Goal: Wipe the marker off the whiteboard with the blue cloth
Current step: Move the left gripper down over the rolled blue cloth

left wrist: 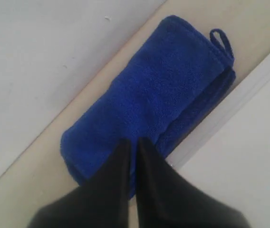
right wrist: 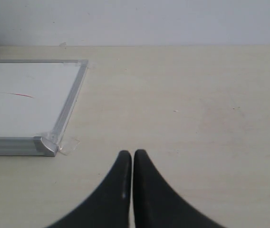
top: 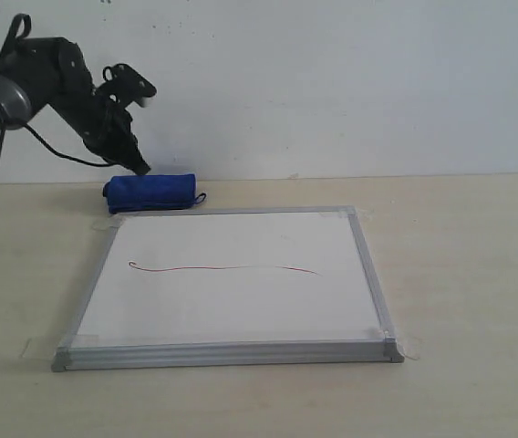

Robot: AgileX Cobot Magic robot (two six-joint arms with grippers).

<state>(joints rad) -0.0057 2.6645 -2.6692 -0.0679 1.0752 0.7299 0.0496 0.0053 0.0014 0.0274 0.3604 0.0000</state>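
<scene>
The whiteboard (top: pixel 241 274) lies flat on the table, silver-framed, with the thin dark red marker (top: pixel 227 268) line running across its middle. Behind its far left corner lies the blue cloth (top: pixel 150 192), a rolled bundle with a small loop at one end. My left gripper (top: pixel 140 168) hangs shut just above the cloth's left part, holding nothing. From the left wrist, the cloth (left wrist: pixel 149 99) fills the middle, the shut gripper (left wrist: pixel 131 141) over it, and the board's frame (left wrist: pixel 230 109) runs beside it. My right gripper (right wrist: pixel 132 153) is shut and empty over bare table, off the board's corner (right wrist: pixel 44 145).
A white wall (top: pixel 332 82) rises right behind the cloth at the table's back edge. Clear tape tabs (top: pixel 409 347) hold the board's corners to the light wooden table (top: pixel 469 274). The left arm's cable (top: pixel 67 155) hangs near the wall.
</scene>
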